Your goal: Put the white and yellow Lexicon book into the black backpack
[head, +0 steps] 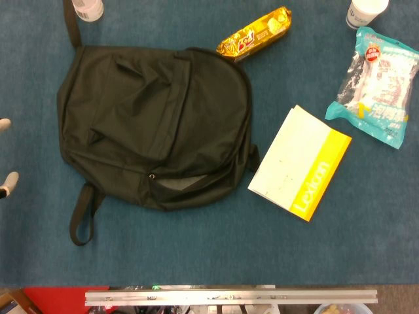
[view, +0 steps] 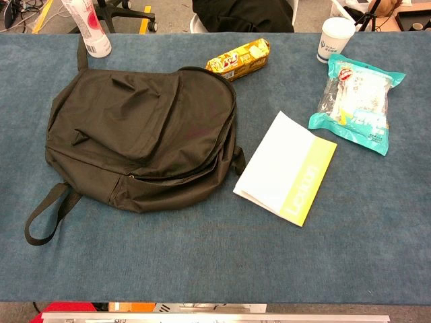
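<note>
The backpack [view: 141, 128] is plain black. The Lexicon book [view: 286, 168] is white with a yellow band. The worktop [view: 202, 262] is blue.

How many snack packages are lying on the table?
2. A gold snack packet lies at the far edge of the black backpack. A teal snack bag lies far right, beyond the Lexicon book, beside a paper cup. The backpack may hide more.

Counter [view: 202, 269] covered in blue carpet-like fabric, evenly lit; aluminium rail [head: 229, 297] along its near edge, red surface [head: 52, 299] below at left; beyond the far edge, grey floor with yellow tape [view: 46, 12] and chair base [view: 124, 17].
</note>
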Tool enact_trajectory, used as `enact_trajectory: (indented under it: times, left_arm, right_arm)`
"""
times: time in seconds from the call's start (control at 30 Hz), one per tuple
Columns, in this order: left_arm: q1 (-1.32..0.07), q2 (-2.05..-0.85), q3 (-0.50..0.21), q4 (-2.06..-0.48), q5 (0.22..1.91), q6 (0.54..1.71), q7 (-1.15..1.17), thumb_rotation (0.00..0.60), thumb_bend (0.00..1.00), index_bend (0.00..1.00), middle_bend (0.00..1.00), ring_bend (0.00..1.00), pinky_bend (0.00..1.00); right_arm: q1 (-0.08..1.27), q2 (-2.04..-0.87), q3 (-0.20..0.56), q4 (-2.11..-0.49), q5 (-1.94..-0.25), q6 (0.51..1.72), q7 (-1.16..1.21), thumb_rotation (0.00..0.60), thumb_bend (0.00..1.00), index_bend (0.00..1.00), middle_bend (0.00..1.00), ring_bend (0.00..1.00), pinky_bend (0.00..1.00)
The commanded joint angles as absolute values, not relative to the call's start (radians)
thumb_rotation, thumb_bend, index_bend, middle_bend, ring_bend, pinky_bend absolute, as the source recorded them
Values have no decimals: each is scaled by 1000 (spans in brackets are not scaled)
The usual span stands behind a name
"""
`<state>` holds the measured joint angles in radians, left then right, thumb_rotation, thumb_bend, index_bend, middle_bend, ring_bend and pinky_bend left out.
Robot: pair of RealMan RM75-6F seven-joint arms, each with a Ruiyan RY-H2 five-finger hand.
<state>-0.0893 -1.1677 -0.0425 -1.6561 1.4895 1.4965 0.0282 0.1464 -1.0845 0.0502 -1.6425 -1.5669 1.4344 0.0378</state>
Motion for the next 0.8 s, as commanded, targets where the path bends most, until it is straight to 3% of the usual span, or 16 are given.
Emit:
enact_trajectory:
  times: [0.03,0.53,0.8]
  left_arm:
    - [-89,-1166,-42,-1659,1491,1497,29,600,171,204,202,106,124]
    - [-78,-1165,-35,-1666,1517,1520,23,600,171,204,207,106,124]
    - [-72,-1160,-27,-1671,1529,1527,18,600,171,204,207,106,124]
  right_arm:
    - [148,-1086,51,-1640,-1565,1432,41,600,308,551,506,346,434]
    - [189,-1054,22,-1649,-1640,1382,22,600,308,547,505,346,434]
    - [242,-1064,-19,-1637,-1696,1281,-51,600,279,436,446,343,427]
